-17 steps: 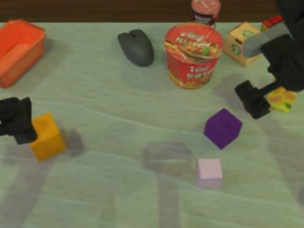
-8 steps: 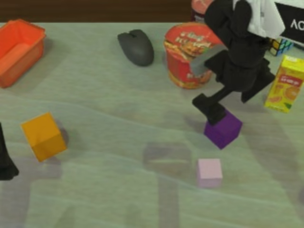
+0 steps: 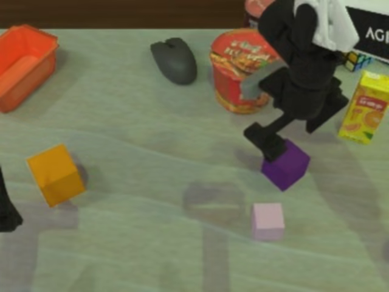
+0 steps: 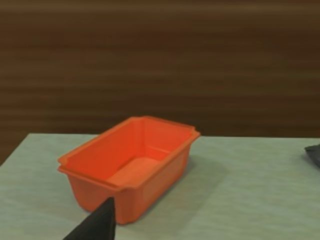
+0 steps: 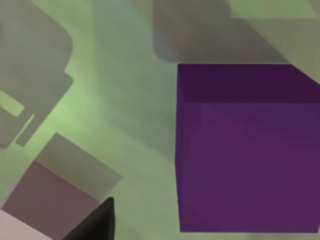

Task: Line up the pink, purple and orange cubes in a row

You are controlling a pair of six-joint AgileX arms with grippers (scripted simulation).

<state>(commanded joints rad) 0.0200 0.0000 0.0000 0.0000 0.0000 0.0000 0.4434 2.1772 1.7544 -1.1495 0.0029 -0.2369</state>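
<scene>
From above, the right gripper (image 3: 271,145) hangs at the purple cube's (image 3: 287,165) upper-left corner, its opening not discernible; pink cube (image 3: 268,221) just below, orange cube (image 3: 55,174) far left by the parked left gripper (image 3: 7,214). The right wrist view shows the purple cube (image 5: 247,150) close and the pink cube (image 5: 45,200) nearby

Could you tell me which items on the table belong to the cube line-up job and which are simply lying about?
Belong to the job:
purple cube, under the right gripper
pink cube
orange cube

Lying about:
orange bin
grey mouse
noodle cup
juice carton
puzzle cube
</scene>
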